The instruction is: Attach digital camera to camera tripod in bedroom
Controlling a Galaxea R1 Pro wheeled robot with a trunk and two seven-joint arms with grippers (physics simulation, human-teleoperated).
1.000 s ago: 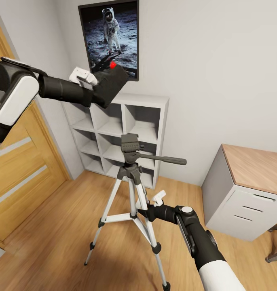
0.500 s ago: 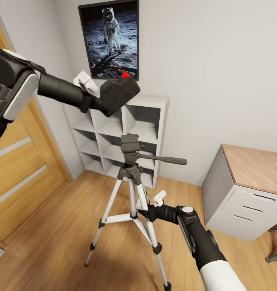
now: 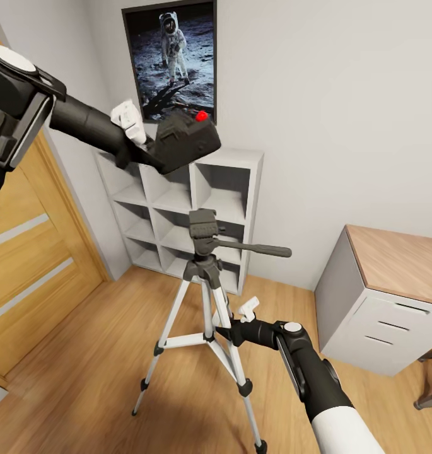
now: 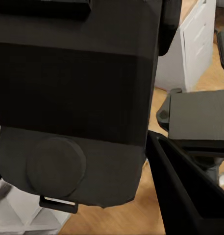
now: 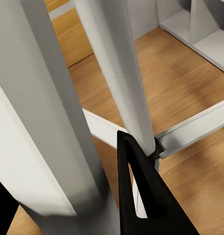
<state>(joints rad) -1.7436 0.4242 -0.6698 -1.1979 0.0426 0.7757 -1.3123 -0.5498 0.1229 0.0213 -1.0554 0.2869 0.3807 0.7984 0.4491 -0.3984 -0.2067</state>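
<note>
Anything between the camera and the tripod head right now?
Nothing visible. The left gripper holds the camera up in front of the shelf, above and slightly left of the tripod head, with open air between them.

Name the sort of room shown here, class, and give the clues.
Probably a bedroom or study: an astronaut poster on the wall, a white cube shelf, and a wood-topped drawer unit on light wood flooring.
</note>
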